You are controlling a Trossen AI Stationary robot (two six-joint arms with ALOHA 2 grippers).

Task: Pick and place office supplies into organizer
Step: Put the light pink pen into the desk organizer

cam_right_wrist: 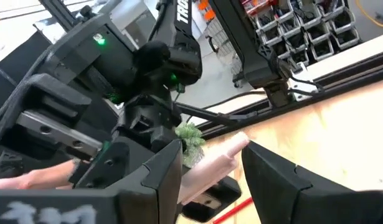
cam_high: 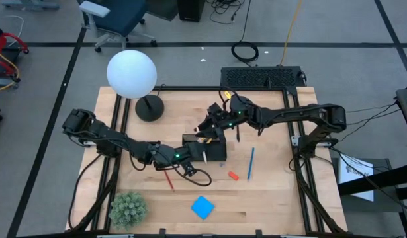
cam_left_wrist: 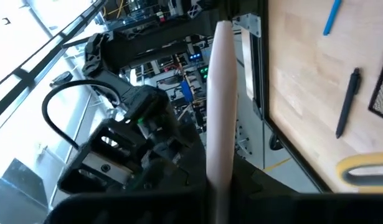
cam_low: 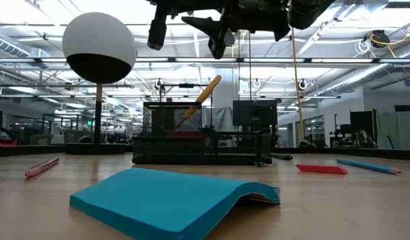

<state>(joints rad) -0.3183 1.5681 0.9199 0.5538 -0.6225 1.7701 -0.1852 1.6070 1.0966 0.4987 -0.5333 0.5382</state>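
Wooden table (cam_high: 269, 192) | organizer (cam_high: 213, 151) half-hidden by arms | left jaws unreadable

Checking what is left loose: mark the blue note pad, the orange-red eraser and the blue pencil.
blue note pad (cam_high: 202, 207), high view, centre of its cover.
orange-red eraser (cam_high: 233, 175), high view, its middle.
blue pencil (cam_high: 250, 163), high view, mid-shaft.
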